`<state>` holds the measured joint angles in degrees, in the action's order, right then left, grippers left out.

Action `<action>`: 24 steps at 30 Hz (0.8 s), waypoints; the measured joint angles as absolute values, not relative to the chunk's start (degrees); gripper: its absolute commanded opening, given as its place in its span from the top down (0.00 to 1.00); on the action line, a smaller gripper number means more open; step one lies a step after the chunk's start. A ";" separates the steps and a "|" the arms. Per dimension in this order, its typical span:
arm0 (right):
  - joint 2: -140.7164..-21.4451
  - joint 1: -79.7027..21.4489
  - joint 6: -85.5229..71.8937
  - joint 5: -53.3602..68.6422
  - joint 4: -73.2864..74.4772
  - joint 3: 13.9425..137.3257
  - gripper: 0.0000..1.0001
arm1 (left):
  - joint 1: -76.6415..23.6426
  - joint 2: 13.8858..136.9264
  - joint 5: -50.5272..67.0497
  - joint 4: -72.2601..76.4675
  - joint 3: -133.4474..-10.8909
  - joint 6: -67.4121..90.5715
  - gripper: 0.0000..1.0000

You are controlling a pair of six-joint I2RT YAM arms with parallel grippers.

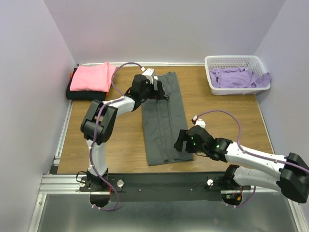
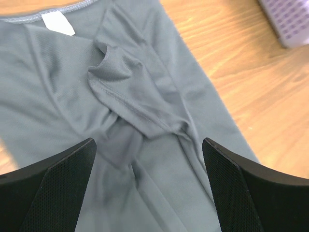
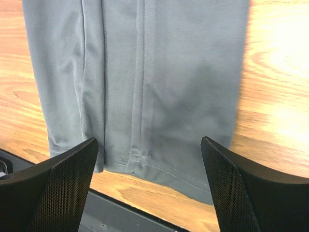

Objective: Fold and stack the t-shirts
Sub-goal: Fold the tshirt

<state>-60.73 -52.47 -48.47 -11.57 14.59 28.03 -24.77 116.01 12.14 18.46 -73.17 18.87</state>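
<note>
A dark charcoal grey t-shirt (image 1: pixel 164 121) lies on the wooden table, folded lengthwise into a long strip. My left gripper (image 1: pixel 159 92) hovers open over its collar end. In the left wrist view the white neck label (image 2: pixel 58 21) and a bunched, tucked-in sleeve (image 2: pixel 120 82) show, and the open left gripper (image 2: pixel 148 147) holds nothing. My right gripper (image 1: pixel 180 141) is open above the near hem. The right wrist view has the stitched hem (image 3: pixel 159 169) lying flat between the open right gripper's (image 3: pixel 149 147) fingers. A folded bright pink t-shirt (image 1: pixel 91 77) rests on a black one (image 1: pixel 79 95) at the far left.
A white lattice basket (image 1: pixel 234 62) at the back right holds crumpled lavender t-shirts (image 1: pixel 239 77). The black rail (image 1: pixel 159 181) runs along the near table edge, just below the grey hem. Purple walls close in the left, back and right sides.
</note>
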 measured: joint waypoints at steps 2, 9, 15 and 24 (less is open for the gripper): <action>-59.37 -52.49 -48.53 -12.34 15.92 28.03 0.06 | -25.15 111.57 10.83 18.37 -70.02 18.76 0.02; -59.42 -52.51 -49.47 -13.52 19.73 28.03 0.07 | -30.44 92.55 3.01 20.60 -54.28 18.70 0.02; -59.75 -52.56 -49.60 -13.80 23.53 28.03 0.07 | -36.14 80.90 -2.55 20.36 -37.63 22.41 0.02; -58.11 -52.56 -51.00 -14.06 26.59 27.68 0.12 | -42.28 62.72 -8.03 14.41 -23.44 32.95 0.02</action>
<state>-58.11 -52.56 -51.00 -14.06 26.59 27.68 -42.28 62.72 -8.03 14.41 -23.44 32.95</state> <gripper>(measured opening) 0.907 0.983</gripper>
